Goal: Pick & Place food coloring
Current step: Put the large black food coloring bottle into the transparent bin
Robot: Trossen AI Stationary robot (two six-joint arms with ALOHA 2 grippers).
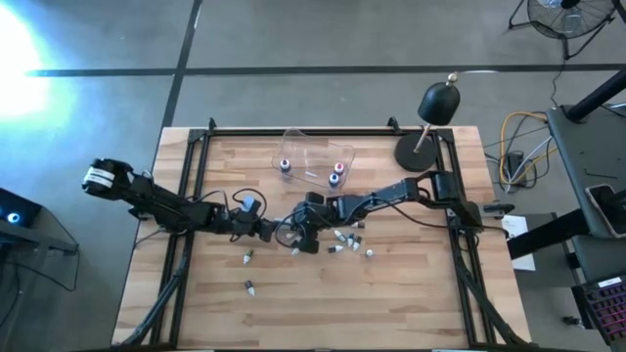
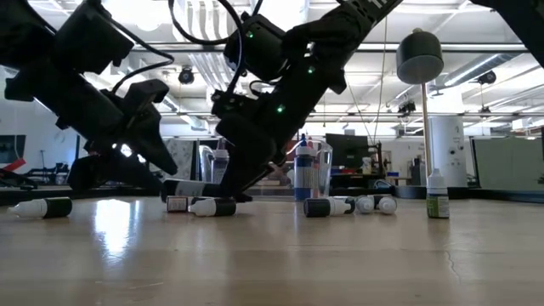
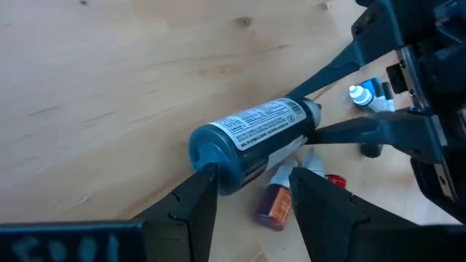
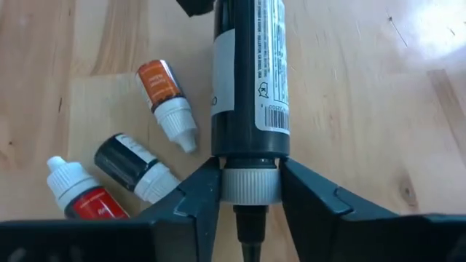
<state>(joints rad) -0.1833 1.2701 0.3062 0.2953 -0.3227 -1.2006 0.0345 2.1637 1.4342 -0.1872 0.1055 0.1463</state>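
The large dark-blue bottle [image 4: 250, 87] lies on its side near the middle of the table [image 1: 411, 303], held at its cap end. Its white label carries a barcode and blocks of small print too fine to read; no brand name can be made out. The right gripper [image 4: 250, 191] has its two fingers pressed against the bottle's pale ribbed cap, one on each side, with the dark nozzle poking out between them. The left gripper [image 3: 251, 191] has its fingers part open near the bottle's flat base end — one finger touching the base rim, the other just beside it.

In the high view the two grippers meet at about the table's centre, the left arm [image 1: 166, 205] reaching in from 9 o'clock and the right arm [image 1: 411, 191] from 3 o'clock.

Close beside the big bottle lie three small bottles: an orange bottle [image 4: 164, 100], a black bottle [image 4: 135, 166] and a red bottle [image 4: 80, 195], all with white caps and labels too small to read. More small bottles [image 1: 347, 244] are scattered just toward 4 o'clock of the grippers, and two lone ones [image 1: 248, 286] lie toward 7 o'clock.

A clear tub [image 1: 315, 156] stands toward 12 o'clock with a few bottles upright in it. A black lamp [image 1: 419, 147] with a round base sits at about 2 o'clock. In the low view the arms block part of the tub — a small green-labelled bottle [image 2: 437, 197] stands upright alone.
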